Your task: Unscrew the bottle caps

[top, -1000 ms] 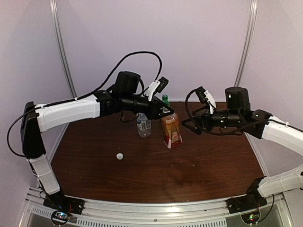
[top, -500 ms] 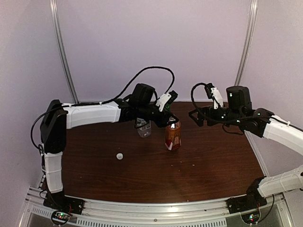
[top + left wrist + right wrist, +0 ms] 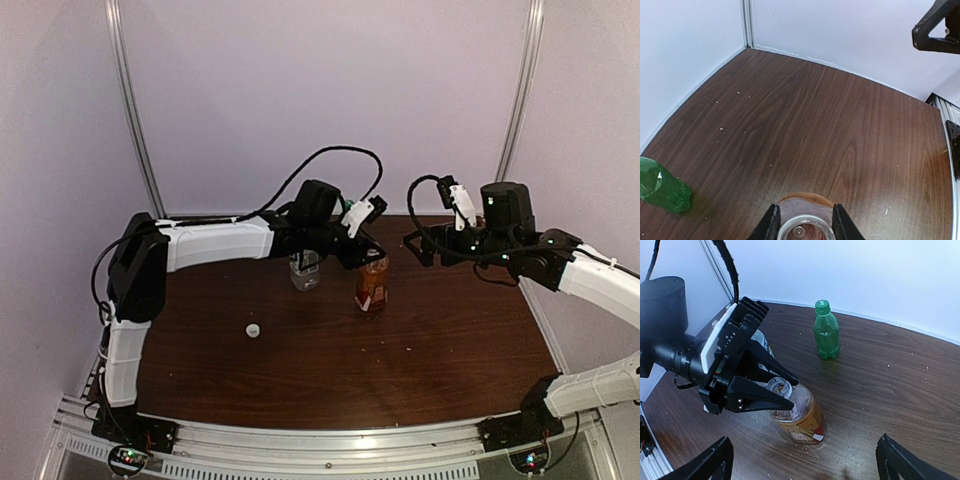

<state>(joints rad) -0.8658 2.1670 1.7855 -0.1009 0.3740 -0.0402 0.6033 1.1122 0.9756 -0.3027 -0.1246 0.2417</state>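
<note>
Top: holding amber bottle (image 3: pixel 371 288) by its neck with left gripper (image 3: pixel 372 259) at centre, white cap (image 3: pixel 253 330) loose lower left. Left wrist: clamped on that open neck, bottom edge. Right wrist: right gripper (image 3: pixel 804 452) splayed wide across bottom corners, green bottle (image 3: pixel 826 336) capped, upper centre.

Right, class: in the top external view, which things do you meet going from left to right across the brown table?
tiny round white plastic cap → clear plastic water bottle with a pale label → amber-brown plastic bottle with a red label → black right gripper
</note>
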